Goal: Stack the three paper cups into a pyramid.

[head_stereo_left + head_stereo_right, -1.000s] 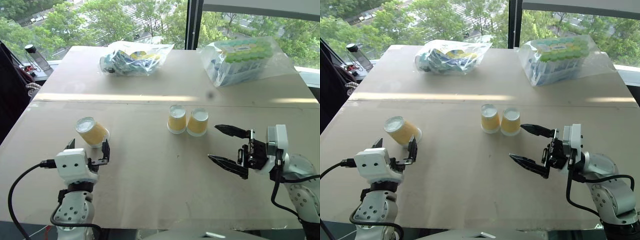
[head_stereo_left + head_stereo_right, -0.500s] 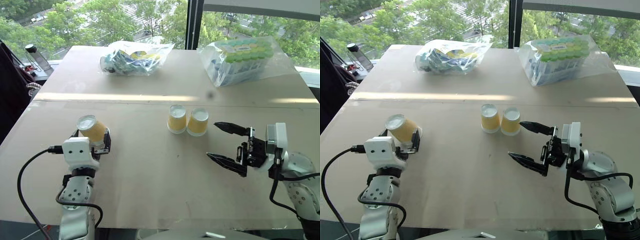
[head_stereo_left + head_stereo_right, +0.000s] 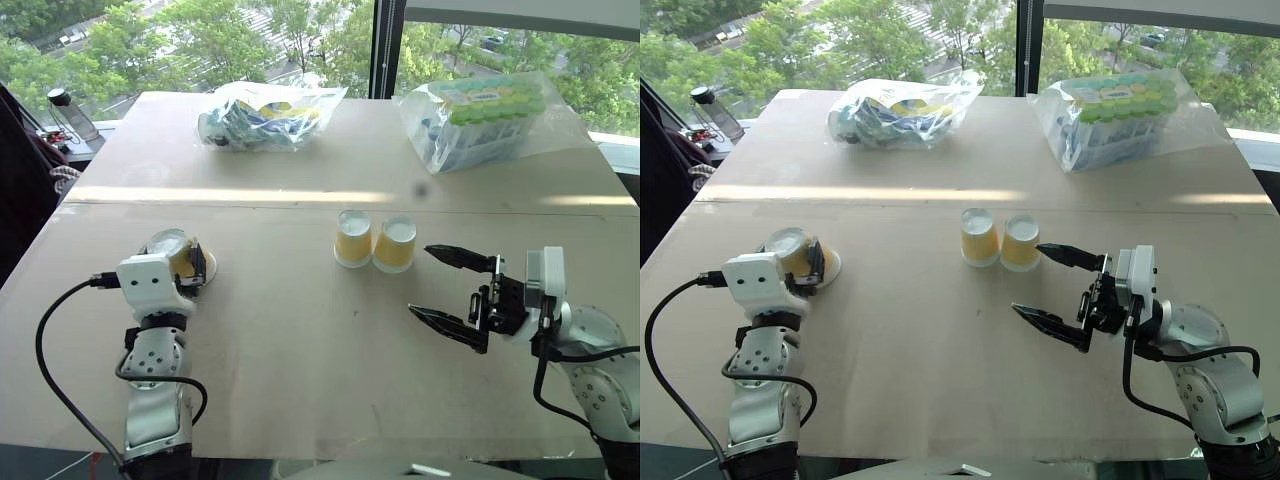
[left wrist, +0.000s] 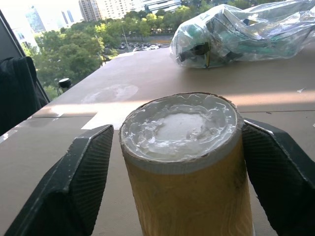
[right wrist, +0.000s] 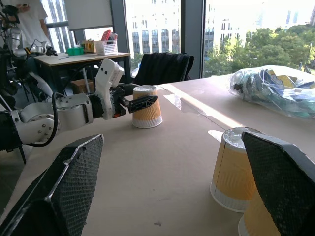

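Since a second ago the left gripper has pushed forward around the lone cup near the table's left edge, and its fingers have drawn in from wide apart to flank it. In the left wrist view only the right-hand pad sits at the cup's ribbed side, base up, so it looks not yet pinched, and the rim seems still on the table. The other two cups stand upside down, touching side by side, near the table's middle. Just beside them the right gripper hovers, fingers spread wide and empty. The step in hand is grasping the third cup. Next, I judge, it calls for a lift and a carry to the pair, setting it centred over where they meet without nudging either.
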